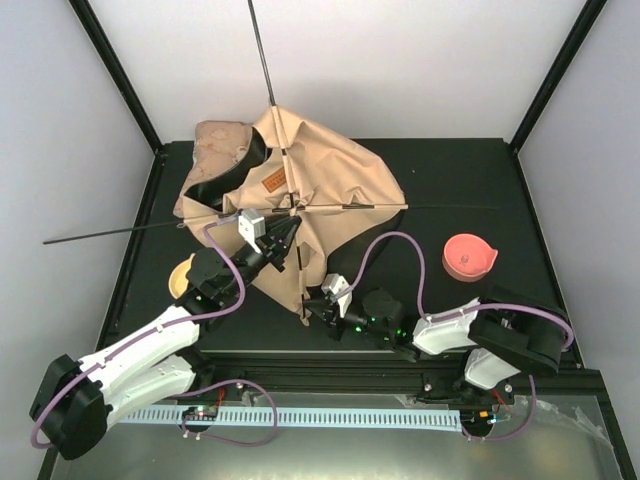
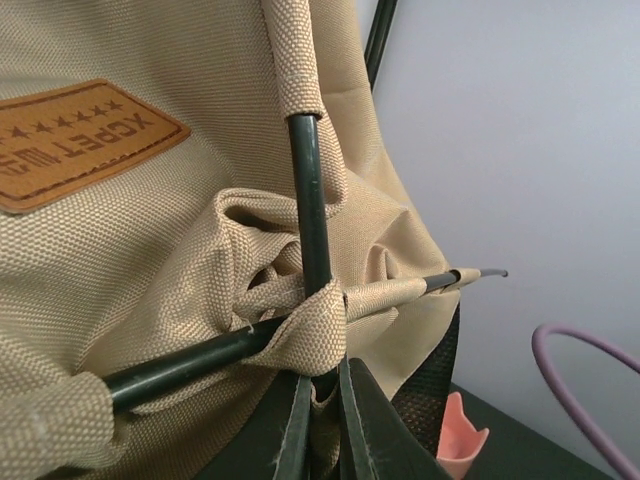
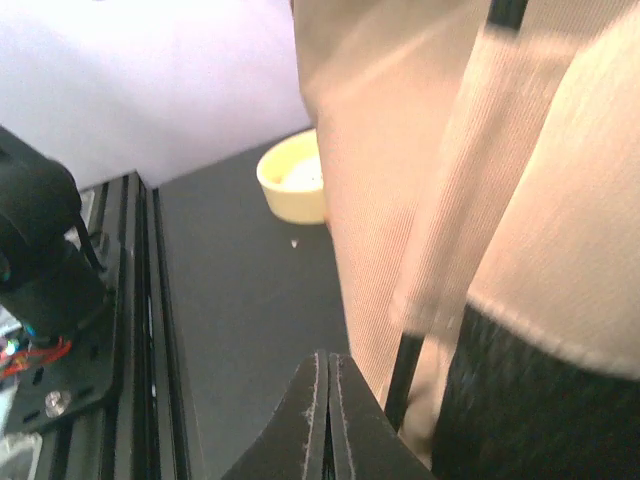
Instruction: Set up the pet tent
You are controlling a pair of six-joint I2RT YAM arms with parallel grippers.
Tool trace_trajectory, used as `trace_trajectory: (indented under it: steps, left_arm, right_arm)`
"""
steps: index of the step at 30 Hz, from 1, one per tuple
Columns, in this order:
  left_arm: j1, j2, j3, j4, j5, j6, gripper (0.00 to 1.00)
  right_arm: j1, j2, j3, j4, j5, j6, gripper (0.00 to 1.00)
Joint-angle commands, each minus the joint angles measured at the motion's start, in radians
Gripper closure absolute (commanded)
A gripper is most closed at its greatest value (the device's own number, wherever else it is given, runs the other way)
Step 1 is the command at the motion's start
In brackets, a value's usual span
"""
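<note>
The pet tent [image 1: 320,180] is half-raised over the black table, tan canvas with a brown leather label [image 1: 272,183] and black lining showing at its left. Two thin black poles [image 1: 262,50] run through fabric sleeves and cross near the middle. My left gripper [image 1: 287,232] is shut on the upright pole and its fabric loop just below that crossing [image 2: 318,300], the fingers [image 2: 295,430] pinching it on both sides. At the tent's near corner, my right gripper [image 1: 312,305] is shut on nothing. In the right wrist view a pole end [image 3: 403,372] passes just right of the right gripper [image 3: 328,368].
A beige floral cushion [image 1: 220,140] lies under the tent's far left edge. A pink bowl [image 1: 468,256] sits right of the tent and a yellow bowl [image 1: 181,275] left of it, by my left arm. One pole end sticks out past the table's left edge [image 1: 60,240].
</note>
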Motion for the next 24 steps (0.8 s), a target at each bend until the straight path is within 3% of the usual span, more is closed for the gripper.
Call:
trace_trajectory:
  steps: [1,6,10,15,24]
  left_arm:
    - [-0.006,0.006,0.039,0.041,0.067,0.010,0.98]
    - [-0.007,0.015,0.027,0.064,0.070,0.014,0.98]
    - [-0.007,0.013,0.034,0.053,0.033,-0.001,0.98]
    - [-0.007,0.014,0.043,0.050,0.016,-0.037,0.99]
    - [-0.007,-0.006,0.049,0.028,0.011,-0.030,0.98]
  right_arm:
    - [-0.013,-0.022,0.019,0.054,0.054,0.004,0.99]
    - [-0.017,0.027,0.023,0.038,0.053,0.008,0.98]
    - [-0.015,0.043,0.040,-0.090,0.041,0.001,0.89]
    - [-0.008,0.098,-0.013,-0.042,0.007,0.021,0.77]
    - [-0.002,0.253,0.028,0.026,-0.021,0.056,0.72]
